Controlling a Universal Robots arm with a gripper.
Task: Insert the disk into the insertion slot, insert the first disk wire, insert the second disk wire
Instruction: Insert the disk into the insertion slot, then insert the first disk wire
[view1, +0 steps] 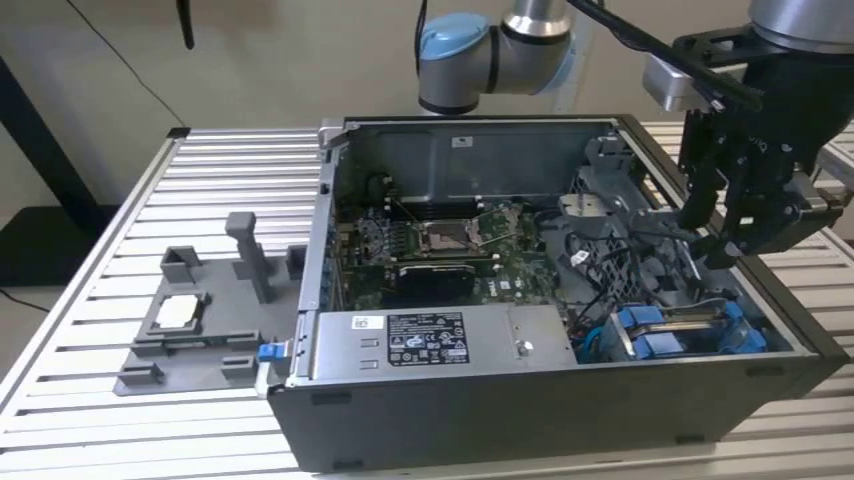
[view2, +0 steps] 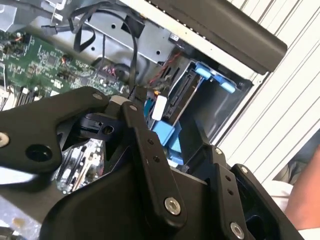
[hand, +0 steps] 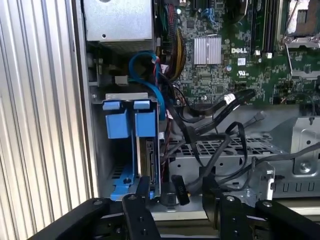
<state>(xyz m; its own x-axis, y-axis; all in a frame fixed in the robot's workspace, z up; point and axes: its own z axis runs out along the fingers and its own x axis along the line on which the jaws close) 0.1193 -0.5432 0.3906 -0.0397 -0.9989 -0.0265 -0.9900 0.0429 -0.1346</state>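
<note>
The disk (view1: 687, 325) is silver-grey in a bright blue carrier; the insertion slot (hand: 117, 160) is dark grey with blue edges. The motherboard (hand: 220, 65) is green, dotted with black chips and 1 finned silver heatsink (hand: 207, 50). The gripper (hand: 176, 182) is matte black, the wires (hand: 210, 120) black with 1 blue cable (hand: 142, 57), and the table (hand: 35, 100) silver, striped with ribs.

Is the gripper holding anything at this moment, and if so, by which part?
Nothing looks held: the gripper has its fingers apart, and a black wire plug sits in the gap between them, not clamped.
</note>
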